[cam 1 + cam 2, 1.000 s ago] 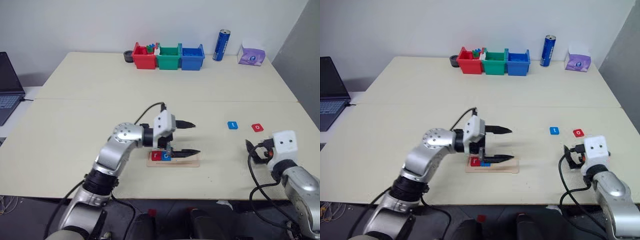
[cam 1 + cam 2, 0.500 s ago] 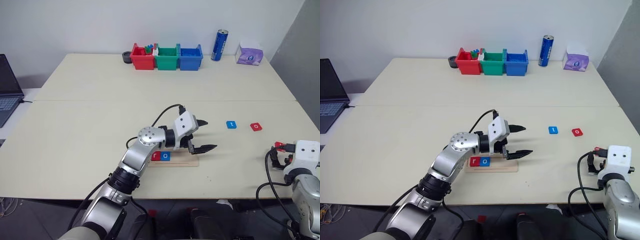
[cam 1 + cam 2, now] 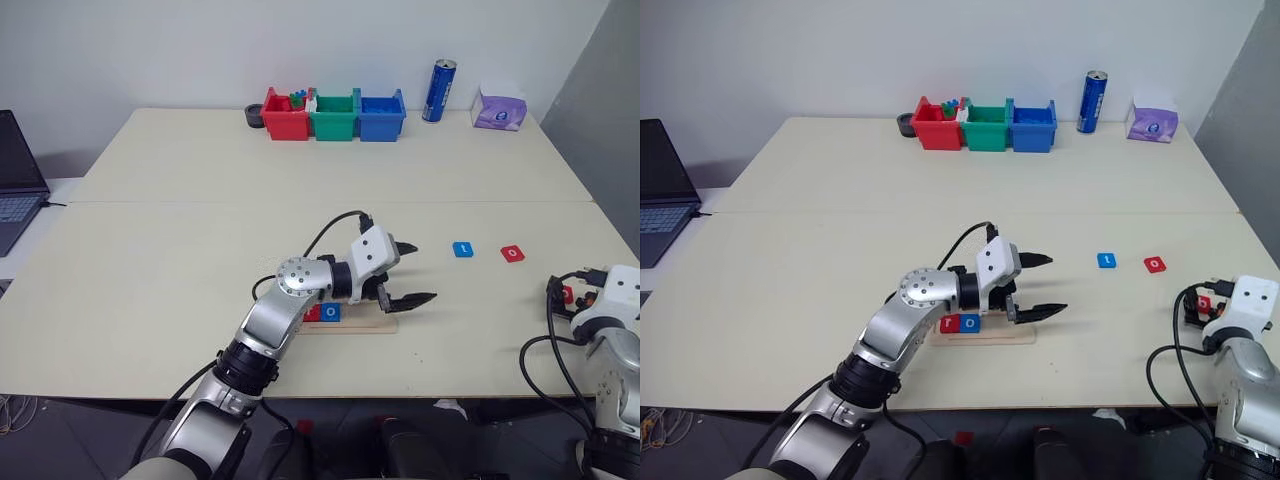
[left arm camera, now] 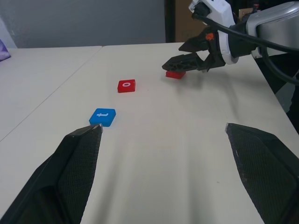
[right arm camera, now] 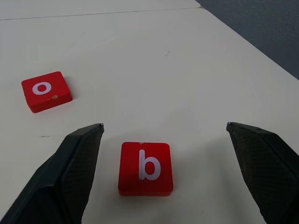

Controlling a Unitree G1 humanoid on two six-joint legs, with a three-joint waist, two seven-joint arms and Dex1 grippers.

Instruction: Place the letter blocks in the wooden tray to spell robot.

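Observation:
The wooden tray lies near the table's front edge. A red "r" block and a blue "o" block sit at its left end. My left gripper is open, level, just past the tray's right end, with nothing between its fingers. Farther right lie a blue "t" block and a red "o" block. A red "b" block lies flat on the table near the right edge. My right gripper is open with one finger on each side of it and is not touching it.
Red, green and blue bins stand at the table's back. Beside them are a blue can and a purple tissue pack. A laptop sits off the left side. The table's right edge is close to my right gripper.
My left gripper swung right, from over the two placed blocks to beyond the tray's right end. My right gripper moved right, towards the table's edge. Both stayed open.

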